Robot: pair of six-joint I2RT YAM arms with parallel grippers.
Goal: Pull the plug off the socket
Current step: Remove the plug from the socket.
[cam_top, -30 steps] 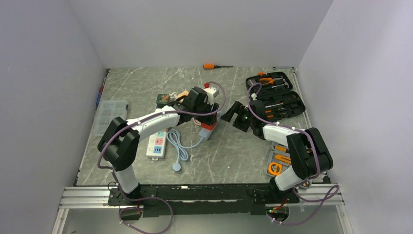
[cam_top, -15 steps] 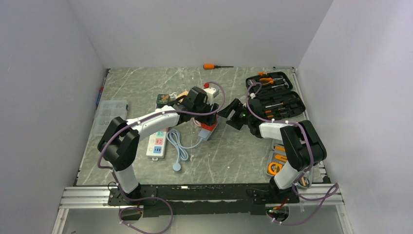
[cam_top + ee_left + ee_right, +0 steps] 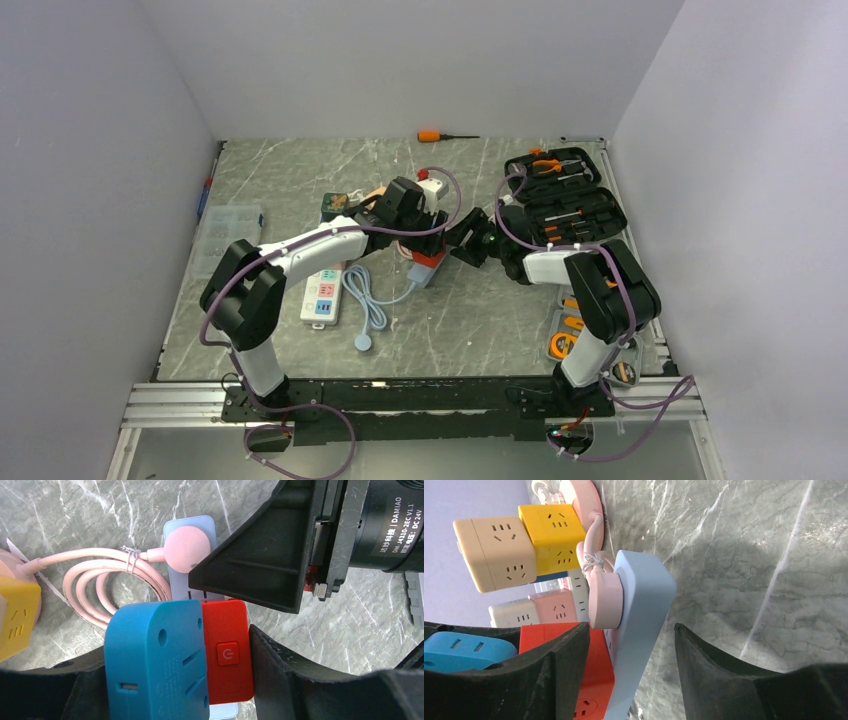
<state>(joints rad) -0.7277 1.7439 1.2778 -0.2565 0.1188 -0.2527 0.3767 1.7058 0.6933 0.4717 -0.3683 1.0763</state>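
A white strip with pastel outlets lies flat under my left forearm, which hides its far end. Neither gripper touches it, and I cannot tell whether a plug sits in it. My left gripper is shut on a blue-and-red block seated on the socket, a pale blue strip. A round pink plug sits in the same strip. My right gripper is open and straddles that strip's end. One finger is by the red block, and the other stands apart from the strip.
Yellow and beige cube sockets and a pink coiled cable crowd behind the strip. An open tool case is back right, an orange screwdriver at the back, a clear box left, and orange tools near right.
My right gripper has moved left up to the red block, and its jaws have narrowed around the pale blue strip. The left arm has not moved.
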